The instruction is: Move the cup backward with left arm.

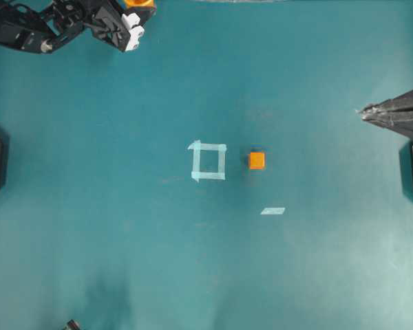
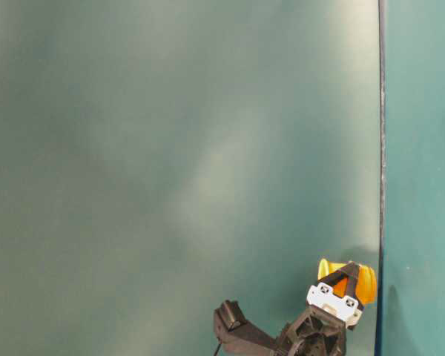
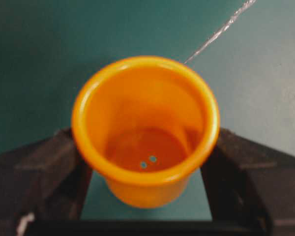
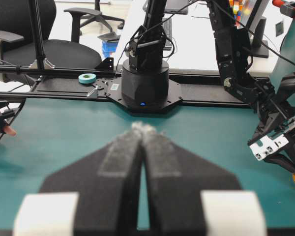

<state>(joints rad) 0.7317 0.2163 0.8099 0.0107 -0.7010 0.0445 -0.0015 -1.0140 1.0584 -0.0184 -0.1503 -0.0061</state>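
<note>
Cup at the far back-left corner, sitting between my left gripper's spread fingers.

From overhead I see the left arm [image 1: 51,29] reaching to the top-left edge of the table [image 1: 124,261], where only a sliver of the cup [image 1: 139,3] shows past the left gripper [image 1: 133,22]. My left wrist view shows the cup [image 3: 145,130] upright, its orange inside open to me, with a black finger [image 3: 44,172] on each side of its wall; the fingers are wide apart, and I cannot tell whether they press the cup or merely flank it. The right gripper [image 4: 140,129] has its fingers closed together, holding nothing, parked at the right edge. The small orange cube [image 1: 257,160] lies mid-table, just right of a taped square [image 1: 208,161].
</note>
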